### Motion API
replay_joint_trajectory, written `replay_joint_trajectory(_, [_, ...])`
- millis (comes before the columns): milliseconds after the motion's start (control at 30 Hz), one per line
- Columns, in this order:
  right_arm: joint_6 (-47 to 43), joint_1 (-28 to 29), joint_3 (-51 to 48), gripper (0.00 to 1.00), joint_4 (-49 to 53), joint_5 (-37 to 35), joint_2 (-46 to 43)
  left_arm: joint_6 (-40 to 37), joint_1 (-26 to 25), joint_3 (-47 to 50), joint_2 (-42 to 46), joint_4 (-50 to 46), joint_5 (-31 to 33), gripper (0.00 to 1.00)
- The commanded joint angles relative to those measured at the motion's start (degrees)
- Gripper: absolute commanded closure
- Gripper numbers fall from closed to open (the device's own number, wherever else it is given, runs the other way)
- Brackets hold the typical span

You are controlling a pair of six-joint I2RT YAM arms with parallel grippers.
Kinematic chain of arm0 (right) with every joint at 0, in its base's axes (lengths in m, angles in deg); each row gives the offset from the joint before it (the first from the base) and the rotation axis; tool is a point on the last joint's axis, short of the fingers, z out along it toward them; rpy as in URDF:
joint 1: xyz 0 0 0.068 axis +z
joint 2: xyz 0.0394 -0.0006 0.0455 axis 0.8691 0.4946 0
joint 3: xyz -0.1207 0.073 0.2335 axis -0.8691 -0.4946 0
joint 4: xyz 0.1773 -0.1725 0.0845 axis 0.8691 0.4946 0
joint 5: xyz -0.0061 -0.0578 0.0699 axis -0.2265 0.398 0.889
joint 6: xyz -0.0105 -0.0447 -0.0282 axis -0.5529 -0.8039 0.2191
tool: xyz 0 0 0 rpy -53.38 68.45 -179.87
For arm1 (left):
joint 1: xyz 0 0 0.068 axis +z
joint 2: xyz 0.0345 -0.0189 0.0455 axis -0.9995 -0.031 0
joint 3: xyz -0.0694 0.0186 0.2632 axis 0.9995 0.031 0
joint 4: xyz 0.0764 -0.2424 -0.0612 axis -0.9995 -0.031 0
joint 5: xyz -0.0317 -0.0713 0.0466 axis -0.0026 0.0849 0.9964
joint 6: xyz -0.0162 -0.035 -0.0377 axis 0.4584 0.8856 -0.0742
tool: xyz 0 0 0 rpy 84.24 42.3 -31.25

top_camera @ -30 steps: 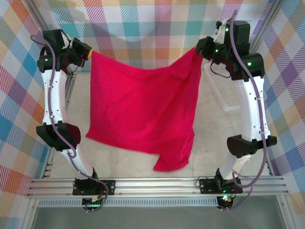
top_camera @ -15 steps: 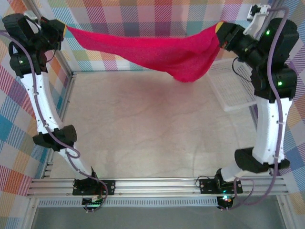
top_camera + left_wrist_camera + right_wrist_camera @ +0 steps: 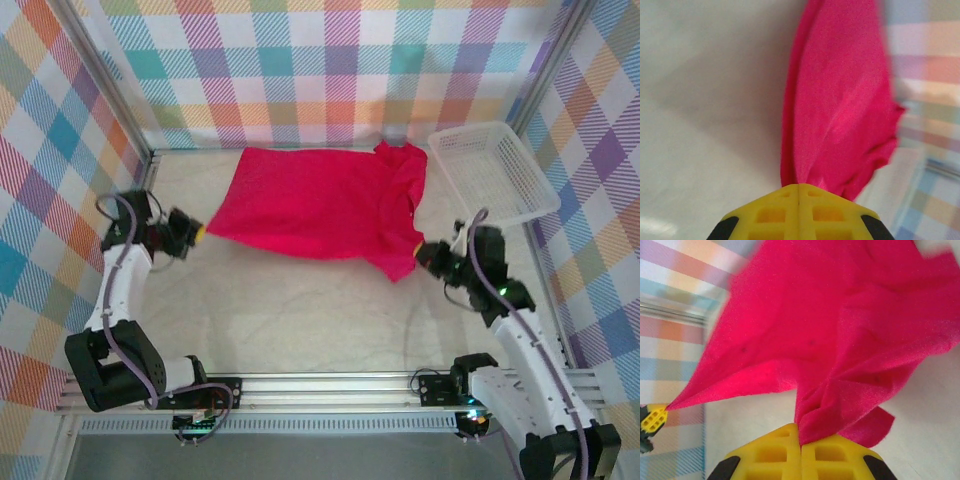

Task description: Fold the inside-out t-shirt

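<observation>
Over the pale surface (image 3: 300, 320), toward the far side, the red t-shirt (image 3: 320, 205) is spread out, pulled L to R between 2 claws. The left claw (image 3: 197, 233) is clamped tight on the shirt's left corner, well above the surface. The right claw (image 3: 420, 252) is pinched closed on the near-right corner, w/ cloth bunched at its yellow tips. The shirt's far edge runs close along the plaid back wall (image 3: 330, 80). Its right edge, w/ a sleeve, sits just beside the white basket (image 3: 470, 132); can't tell if they touch. A broad open stretch of surface lies btw the shirt's near edge and the metal rail (image 3: 330, 384) at the front. On the left there's a narrow gap btw claw and side wall. Count: 1 shirt, 1 basket, 2 arms, 2 claws.
</observation>
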Motion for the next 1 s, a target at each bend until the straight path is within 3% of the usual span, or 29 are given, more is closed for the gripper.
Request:
replay_joint_trajectory(0, [5.2,0.0,-9.3,1.0,-6.0,0.0,-3.5,-1.6,-0.2,9.5,1.8,4.0,1.8,1.0])
replay_joint_trajectory(167, [5.8,0.1,-15.4,1.0,0.5,0.1,-10.2,-0.9,-0.2,17.3,-0.5,7.1,2.2,1.0])
replay_joint_trajectory(400, [6.8,0.1,-16.3,1.0,13.5,-1.7,-22.1,-2.1,-0.1,15.9,2.9,0.5,7.7,1.0])
replay_joint_trajectory(667, [10.5,-0.1,-16.7,1.0,22.6,-4.1,-27.5,-3.9,0.8,13.4,11.7,-8.2,14.7,1.0])
replay_joint_trajectory(967, [11.5,0.0,-15.6,1.0,27.8,-5.5,-31.5,-4.4,3.0,14.0,18.1,-12.1,17.2,1.0])
